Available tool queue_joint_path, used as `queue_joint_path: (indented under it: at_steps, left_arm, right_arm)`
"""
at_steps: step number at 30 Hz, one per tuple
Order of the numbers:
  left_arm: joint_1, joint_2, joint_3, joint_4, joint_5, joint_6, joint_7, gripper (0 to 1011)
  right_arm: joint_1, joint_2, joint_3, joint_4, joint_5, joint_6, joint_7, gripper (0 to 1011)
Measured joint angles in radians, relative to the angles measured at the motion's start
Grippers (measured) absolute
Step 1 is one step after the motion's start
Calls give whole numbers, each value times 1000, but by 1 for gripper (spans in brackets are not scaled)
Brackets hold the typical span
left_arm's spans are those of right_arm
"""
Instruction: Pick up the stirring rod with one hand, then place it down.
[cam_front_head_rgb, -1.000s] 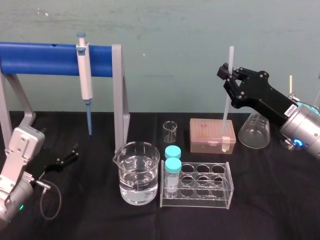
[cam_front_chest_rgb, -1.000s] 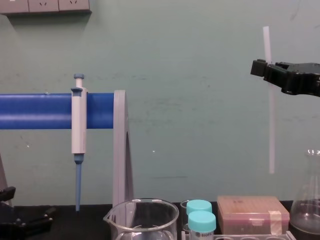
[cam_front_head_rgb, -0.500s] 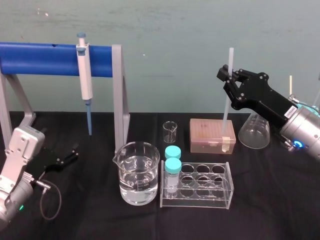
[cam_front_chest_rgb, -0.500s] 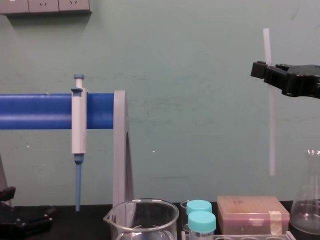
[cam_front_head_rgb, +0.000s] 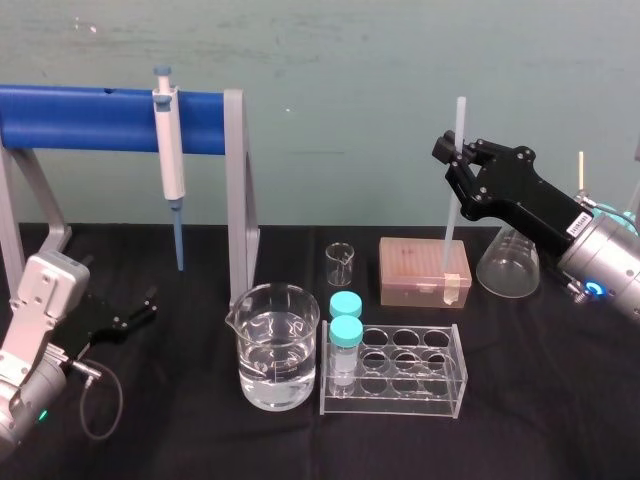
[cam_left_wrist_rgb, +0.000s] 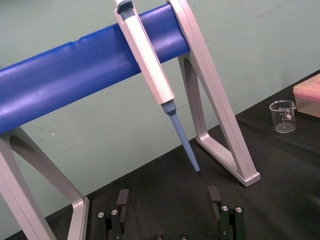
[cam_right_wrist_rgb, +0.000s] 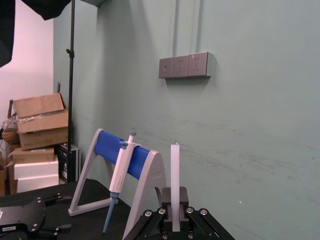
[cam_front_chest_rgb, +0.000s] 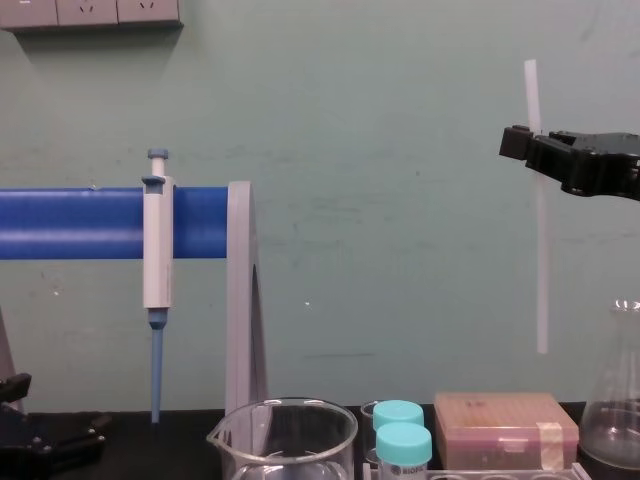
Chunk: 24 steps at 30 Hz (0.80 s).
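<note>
Over the back right of the bench, the right gripper (cam_front_head_rgb: 457, 160) is clenched on the rod (cam_front_head_rgb: 452, 200), gripping it in its upper part. The rod stands close to upright, with a short length above the fingers and the longer length hanging below. In the chest view its lower end hangs free above the tan box (cam_front_chest_rgb: 506, 428), not touching it. The flask (cam_front_head_rgb: 508, 262) sits just right of the box, under the gripper's arm.

At the left edge the left gripper (cam_front_head_rgb: 140, 308) lies low near the bench, fingers (cam_left_wrist_rgb: 122, 197) spread apart, grasping nothing. The pipette (cam_front_head_rgb: 168, 150) hangs tip down from the blue bar (cam_front_head_rgb: 90, 118) at back left. The beaker (cam_front_head_rgb: 278, 345) of water and the tube rack (cam_front_head_rgb: 395, 370) stand side by side near the front middle, with a small beaker (cam_front_head_rgb: 340, 263) behind them.
</note>
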Motion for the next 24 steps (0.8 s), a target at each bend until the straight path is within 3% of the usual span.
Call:
queue_joint_path:
  at_steps: [24]
  left_arm:
    - [0, 0, 0, 0, 0, 0, 0, 1000]
  right_arm:
    - [3, 1, -2, 3, -3, 1, 0, 67]
